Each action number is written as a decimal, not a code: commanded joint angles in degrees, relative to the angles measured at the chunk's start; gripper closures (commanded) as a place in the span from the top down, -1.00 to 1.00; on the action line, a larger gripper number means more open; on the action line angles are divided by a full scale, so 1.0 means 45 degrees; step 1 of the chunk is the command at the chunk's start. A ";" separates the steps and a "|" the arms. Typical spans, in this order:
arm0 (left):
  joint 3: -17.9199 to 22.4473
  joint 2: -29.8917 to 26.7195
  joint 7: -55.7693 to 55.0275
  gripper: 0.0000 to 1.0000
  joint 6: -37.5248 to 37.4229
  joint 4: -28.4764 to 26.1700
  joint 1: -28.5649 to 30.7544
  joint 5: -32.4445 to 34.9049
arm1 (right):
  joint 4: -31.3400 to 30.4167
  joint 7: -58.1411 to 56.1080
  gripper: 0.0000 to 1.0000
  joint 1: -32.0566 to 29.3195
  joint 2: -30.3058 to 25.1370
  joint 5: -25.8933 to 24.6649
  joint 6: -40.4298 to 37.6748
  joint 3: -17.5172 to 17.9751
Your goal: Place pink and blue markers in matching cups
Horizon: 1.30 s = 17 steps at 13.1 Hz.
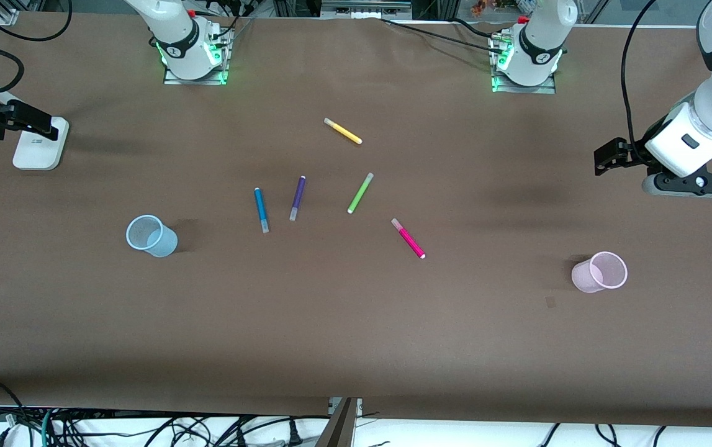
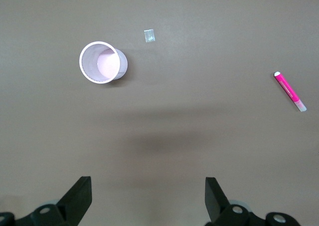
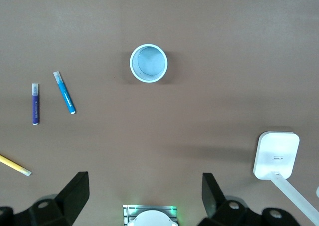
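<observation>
Brown table cover (image 1: 356, 323), five markers loose in the middle, nothing yet placed. Progress: zero of two.

Blue marker (image 1: 261, 210) lies flat, just beside the purple marker (image 1: 297, 197), which is not a task item. Blue cup (image 1: 151, 236) stands upright and empty toward the right arm's end of the table, well apart from the blue marker and slightly nearer the front camera. Right wrist view confirms the cup interior is bare.

Pink marker (image 1: 408, 238) lies flat at a diagonal, nearer the front camera than the green marker (image 1: 360, 193). Pink cup (image 1: 600, 272) stands upright and empty toward the left arm's end, well apart from its marker; a small scrap (image 2: 149, 35) lies on the cover near it. Yellow marker (image 1: 343, 131) sits closest to the bases, untouched.

Left gripper (image 2: 148, 198): raised over bare table at the left arm's end, fingers spread wide, holding nothing. Right gripper (image 3: 144, 196): raised at the right arm's end, over the table edge near a white stand (image 1: 40, 144), fingers likewise spread and empty.

Remaining, by my judgement: both pickups and both drops. The sensible split is right arm for blue, left arm for pink. Blue pickup needs care, since the purple marker lies close alongside.
</observation>
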 commanded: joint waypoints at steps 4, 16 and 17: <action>-0.0041 0.0051 -0.0125 1.00 -0.0300 0.0254 0.0017 0.0062 | 0.0246 -0.0260 1.00 -0.0088 0.0089 -0.0071 -0.0044 -0.0002; -0.2090 0.0539 -0.4612 1.00 -0.0223 0.0157 -0.0178 -0.0564 | 0.0246 -0.0240 1.00 -0.0088 0.0089 -0.0071 -0.0005 -0.0002; -0.2343 0.0675 -0.5140 1.00 -0.0163 0.0156 -0.0178 -0.0622 | 0.0246 -0.0240 1.00 -0.0088 0.0089 -0.0071 -0.0005 -0.0002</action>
